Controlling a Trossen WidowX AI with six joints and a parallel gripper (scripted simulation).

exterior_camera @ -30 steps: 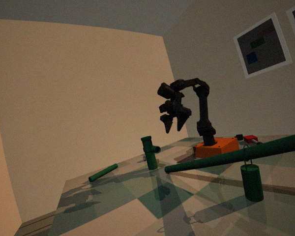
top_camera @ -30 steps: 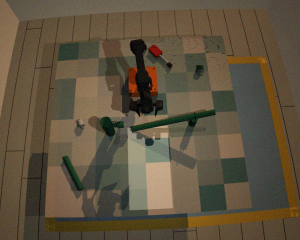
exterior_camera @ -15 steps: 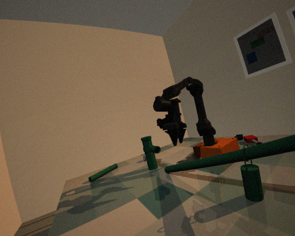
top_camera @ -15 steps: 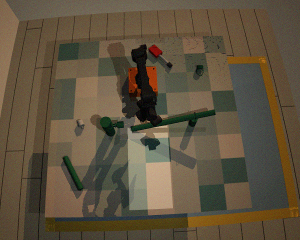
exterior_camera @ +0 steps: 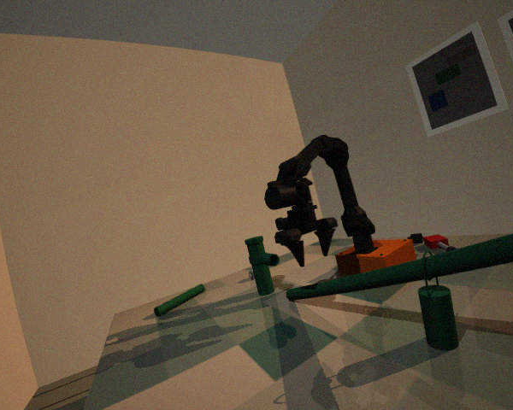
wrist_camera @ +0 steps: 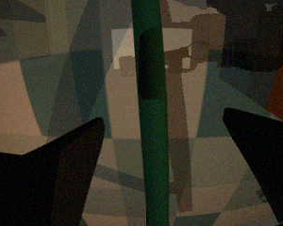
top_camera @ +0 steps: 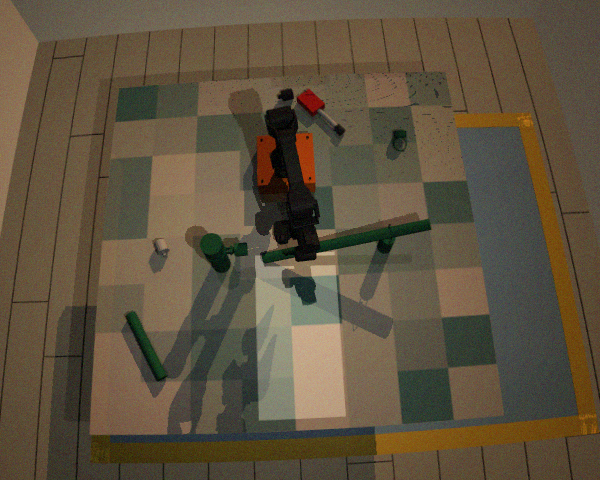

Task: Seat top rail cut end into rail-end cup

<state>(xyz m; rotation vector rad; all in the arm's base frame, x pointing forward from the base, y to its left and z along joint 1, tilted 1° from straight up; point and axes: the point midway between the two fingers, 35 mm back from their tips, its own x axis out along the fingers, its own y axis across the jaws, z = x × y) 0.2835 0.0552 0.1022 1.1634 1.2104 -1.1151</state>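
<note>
The green rail (top_camera: 352,240) (exterior_camera: 380,277) (wrist_camera: 156,141) passes through the wire loop on the short post (exterior_camera: 438,318) and slopes down to its cut end, low at the table and right of the big post (top_camera: 220,263) (exterior_camera: 262,280) in the top view. The rail-end cup (top_camera: 241,249) (exterior_camera: 273,259) hangs on the brace band (exterior_camera: 257,258), up near the post cap (top_camera: 211,242) (exterior_camera: 254,241). A gap separates cup and rail end. My gripper (exterior_camera: 314,260) (wrist_camera: 165,119) is open and empty above the rail's lower part, with the rail between its fingers in the wrist view; the top view hides the fingertips.
A loose green rod (top_camera: 145,346) (exterior_camera: 179,300) lies to the front left of the big post. A small white cylinder (top_camera: 160,245) lies left of it. The orange arm base (top_camera: 306,155) (exterior_camera: 393,256), a red-handled tool (top_camera: 310,101) and a small green looped part (top_camera: 399,138) are at the back.
</note>
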